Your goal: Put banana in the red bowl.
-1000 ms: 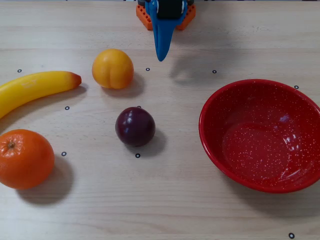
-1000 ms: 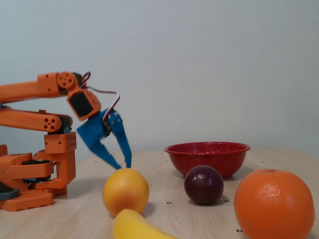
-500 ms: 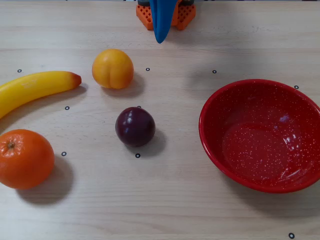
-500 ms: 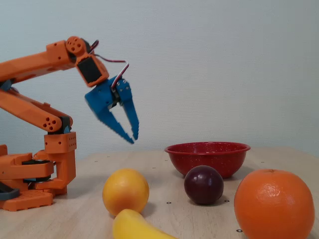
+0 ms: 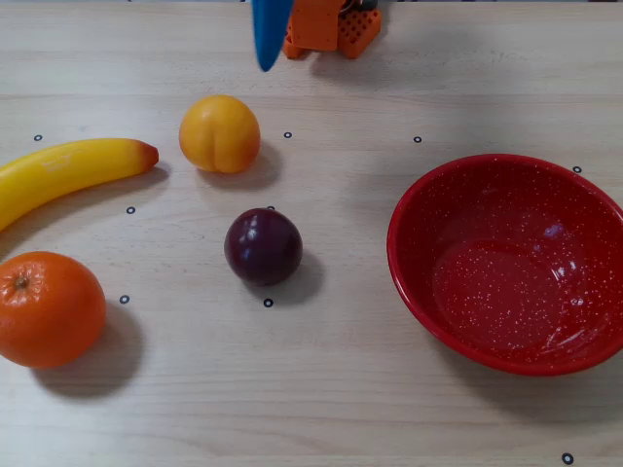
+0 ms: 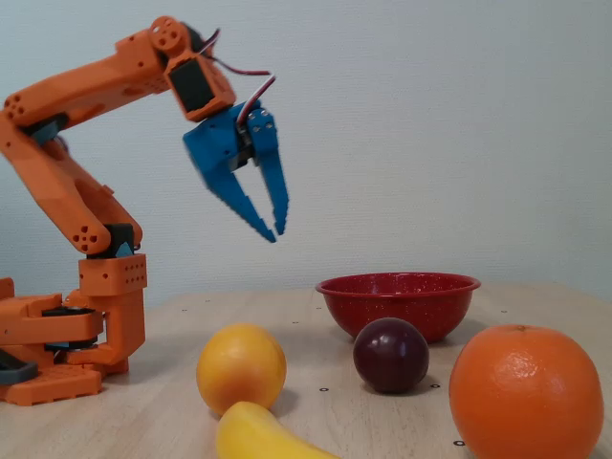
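Banana [image 5: 60,170] flat on table [image 5: 331,389] at overhead view's left edge, beside peach [image 5: 220,133] and orange [image 5: 49,308], well apart from empty red bowl [image 5: 443,209] at right; blue gripper [image 6: 271,232] aloft, tips nearly together, holding nothing.

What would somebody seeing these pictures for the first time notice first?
Probably the red bowl, large, glossy and empty, at the right of the overhead view. Next, the orange arm's blue gripper, raised in the air at the left of the fixed view, fingertips close together, holding nothing. Then the fruit at the overhead view's left: the banana running off the edge, an orange, a peach-like fruit and a dark plum.
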